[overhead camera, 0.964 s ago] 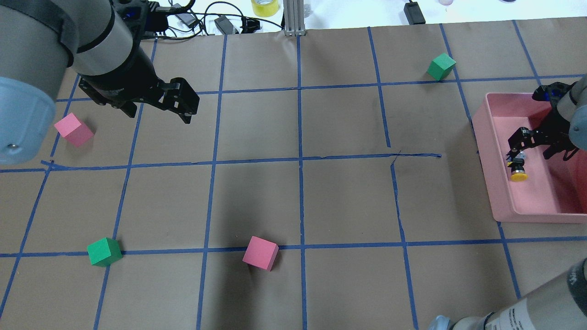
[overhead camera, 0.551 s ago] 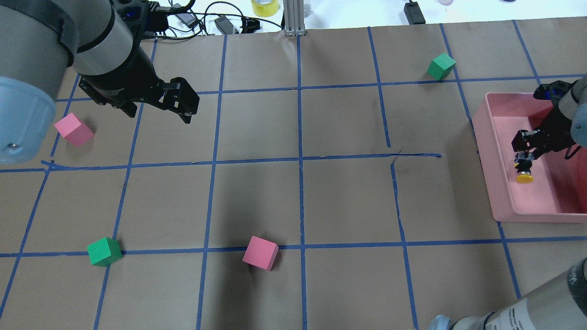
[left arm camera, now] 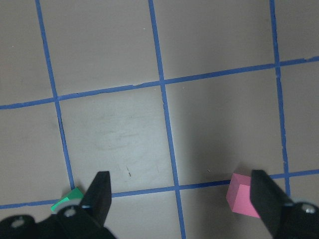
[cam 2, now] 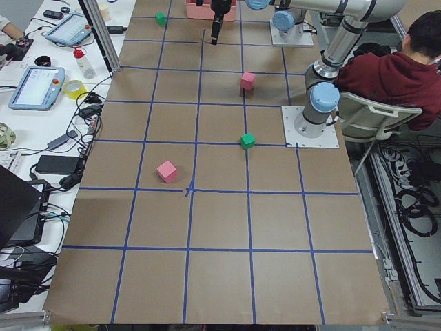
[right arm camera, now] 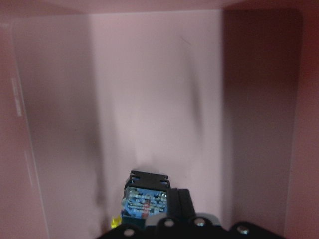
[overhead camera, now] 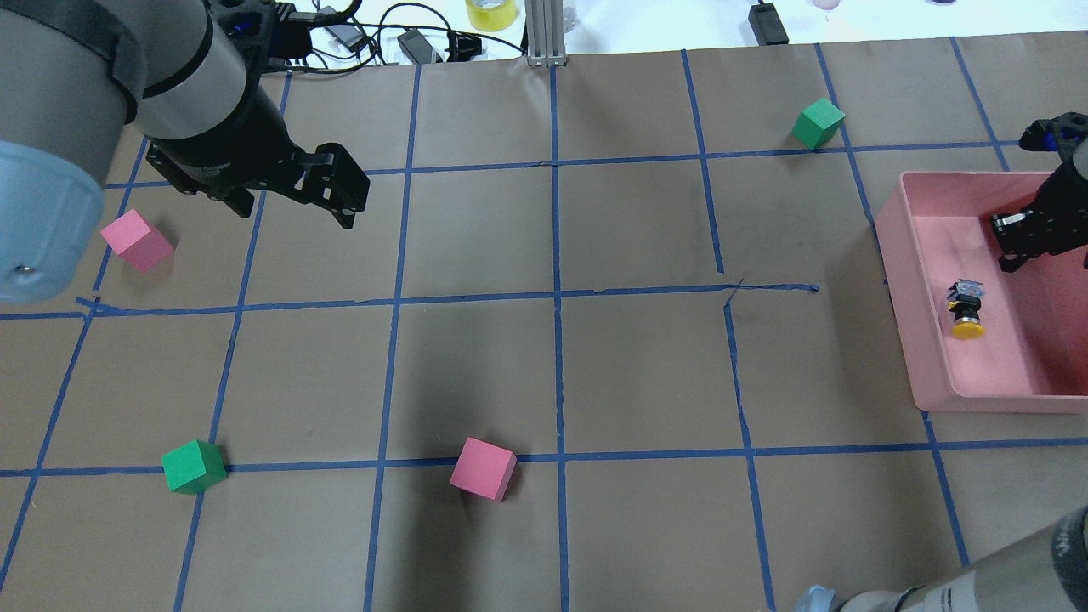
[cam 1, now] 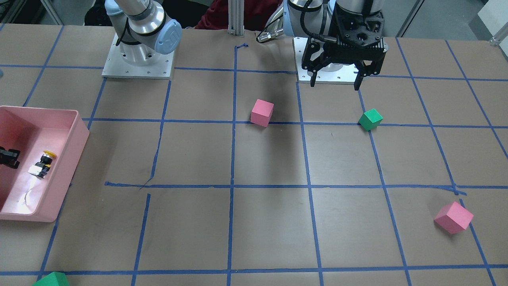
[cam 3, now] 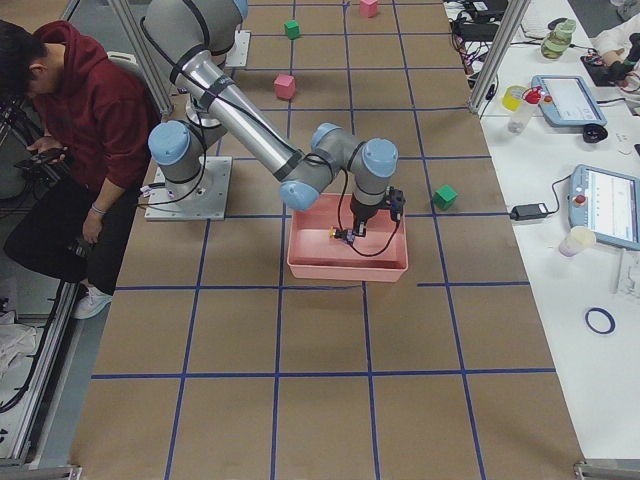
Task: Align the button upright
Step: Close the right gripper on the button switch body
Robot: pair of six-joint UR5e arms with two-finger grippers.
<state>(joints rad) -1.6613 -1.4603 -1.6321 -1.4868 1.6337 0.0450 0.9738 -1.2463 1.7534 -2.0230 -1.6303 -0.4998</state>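
Observation:
The button [overhead camera: 966, 308] lies on its side on the floor of the pink bin [overhead camera: 903, 289], its yellow cap toward the robot. It also shows in the front view [cam 1: 41, 163] and in the right wrist view [right arm camera: 145, 197], base end up. My right gripper [overhead camera: 1009, 250] is shut and empty inside the bin, beyond and to the right of the button, apart from it. Only its tip shows in the front view [cam 1: 11, 157]. My left gripper [overhead camera: 342, 190] hangs open and empty above the table's far left; it also shows in the left wrist view [left arm camera: 182, 199].
Pink cubes [overhead camera: 136, 240] [overhead camera: 483, 468] and green cubes [overhead camera: 194, 466] [overhead camera: 818, 123] stand scattered on the brown, blue-taped table. Cables and a tape roll lie beyond the far edge. A seated person [cam 2: 393, 76] is behind the robot bases.
My right gripper has drawn back from the button, to the right and farther away. The button stays on the bin floor. The left arm has not moved.

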